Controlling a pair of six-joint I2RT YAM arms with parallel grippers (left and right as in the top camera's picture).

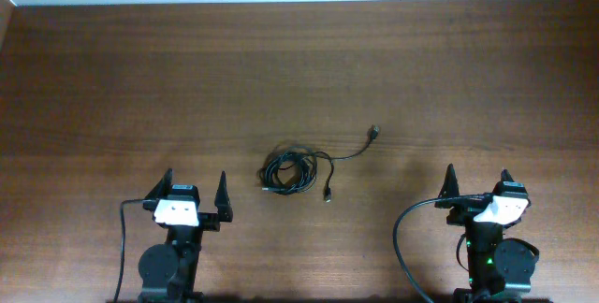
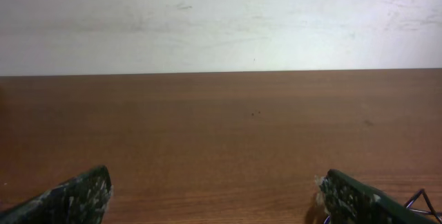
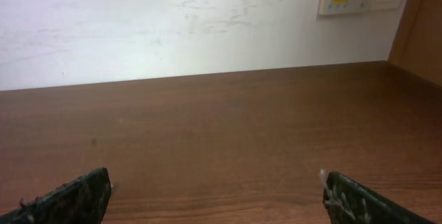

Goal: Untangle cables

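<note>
I see the cables point(image 1: 292, 172) in 1 tangled coil on the table point(image 1: 281, 50), about mid-table, between my 2 arms and a bit ahead of them. 1 plug end point(image 1: 374, 133) trails toward the right arm's side, and another lies just beside the coil. My left gripper point(image 1: 197, 181) has its fingers wide and holds nothing. My right gripper point(image 1: 477, 176) is the same, wide and empty. Both are well apart from the cables.

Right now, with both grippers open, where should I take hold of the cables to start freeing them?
Probably the loose strand just short of its plug, from straight above with the right gripper. It lies flat and alone on the table, apart from the coil, on the right arm's side.
</note>
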